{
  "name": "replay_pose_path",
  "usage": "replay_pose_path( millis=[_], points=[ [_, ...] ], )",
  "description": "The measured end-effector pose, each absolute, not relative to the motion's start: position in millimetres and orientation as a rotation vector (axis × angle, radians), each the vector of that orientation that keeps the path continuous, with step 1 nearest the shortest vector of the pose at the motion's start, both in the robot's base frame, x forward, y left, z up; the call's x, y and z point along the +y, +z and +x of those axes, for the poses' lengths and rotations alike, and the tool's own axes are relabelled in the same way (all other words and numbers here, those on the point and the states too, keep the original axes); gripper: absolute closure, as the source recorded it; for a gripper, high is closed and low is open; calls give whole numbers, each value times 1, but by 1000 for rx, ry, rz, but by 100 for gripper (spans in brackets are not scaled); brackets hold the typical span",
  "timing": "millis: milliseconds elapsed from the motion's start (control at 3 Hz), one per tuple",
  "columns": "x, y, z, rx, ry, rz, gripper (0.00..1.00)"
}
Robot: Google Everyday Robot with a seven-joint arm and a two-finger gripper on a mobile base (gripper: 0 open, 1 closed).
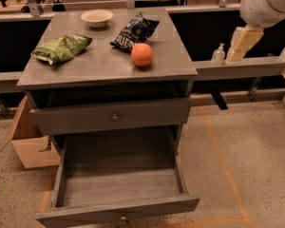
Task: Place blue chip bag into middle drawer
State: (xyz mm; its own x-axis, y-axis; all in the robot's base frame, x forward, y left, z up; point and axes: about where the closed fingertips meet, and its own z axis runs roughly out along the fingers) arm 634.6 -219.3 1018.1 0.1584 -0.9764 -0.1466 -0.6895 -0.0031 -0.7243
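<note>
The blue chip bag (133, 31) lies on the grey cabinet top (99, 63), toward the back right, just behind an orange (141, 54). The middle drawer (118, 186) is pulled far out at the bottom front, and its plank floor is bare. My gripper (241, 42) hangs from the white arm at the upper right, off the cabinet's right side and well apart from the bag. It holds nothing that I can see.
A green chip bag (61, 47) lies at the left of the cabinet top and a white bowl (97, 18) at the back. The upper drawer front (115, 117) is nearly shut. A cardboard box (31, 146) stands left of the cabinet. A small bottle (219, 55) sits on the right ledge.
</note>
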Motion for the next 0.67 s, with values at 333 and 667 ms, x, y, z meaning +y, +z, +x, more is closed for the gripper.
replay_pose_path(
  millis=[333,667],
  points=[
    [-201,1011,686,1439,-671,-1800,0],
    [-200,1015,700,1394,-737,-1795,0]
  ],
)
